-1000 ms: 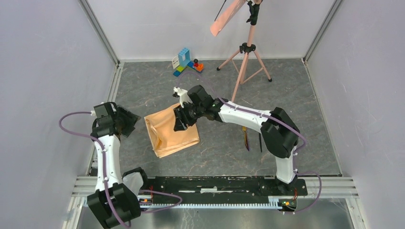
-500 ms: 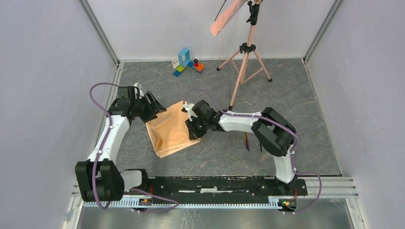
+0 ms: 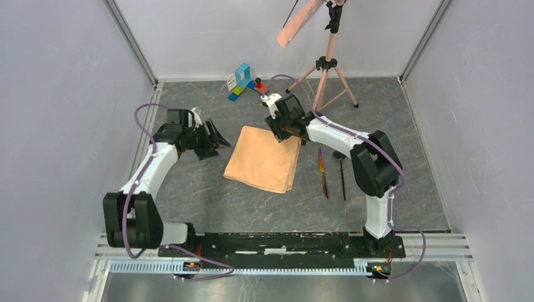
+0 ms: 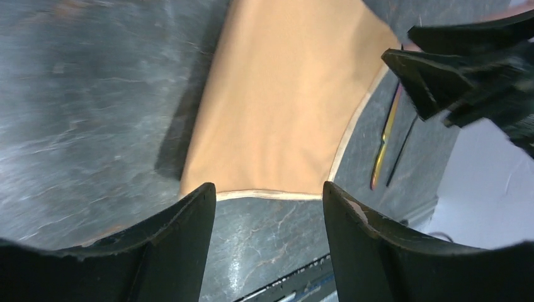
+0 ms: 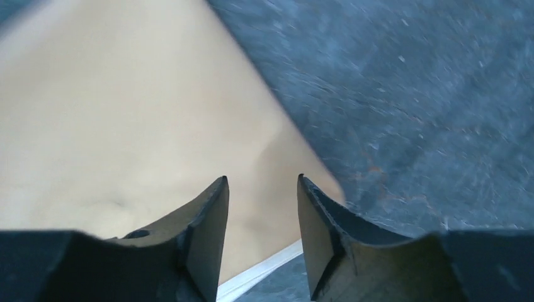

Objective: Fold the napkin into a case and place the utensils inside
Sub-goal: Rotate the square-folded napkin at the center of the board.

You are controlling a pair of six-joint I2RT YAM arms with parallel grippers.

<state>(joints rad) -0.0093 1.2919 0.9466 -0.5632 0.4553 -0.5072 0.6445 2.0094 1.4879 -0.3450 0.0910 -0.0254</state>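
We find the left gripper (image 3: 213,135) spread wide, with nothing between its fingers (image 4: 189,245). It sits just left of the napkin (image 3: 263,158), apart from the cloth and pointing toward it. The right gripper (image 3: 279,131) is also parted, with a moderate gap and nothing pinched. It sits over the far right corner of the napkin, and its fingertips (image 5: 214,207) frame the cloth edge in the wrist view. We cannot tell whether they touch the cloth.

The napkin lies flat on the dark marbled table (image 3: 390,126), midway between the two arms. It forms a roughly square peach-tan panel, slightly rotated. We see stacked layers along its right and near edges.

The utensils lie on the table to the right of the napkin, clear of it. The iridescent purple-gold piece (image 3: 323,171) is the nearer to the cloth, and the thin black piece (image 3: 342,179) lies just right of it, roughly parallel.

At the far side stand a pink tripod (image 3: 324,69) and, left of it, a cluster of coloured toy blocks (image 3: 247,82).
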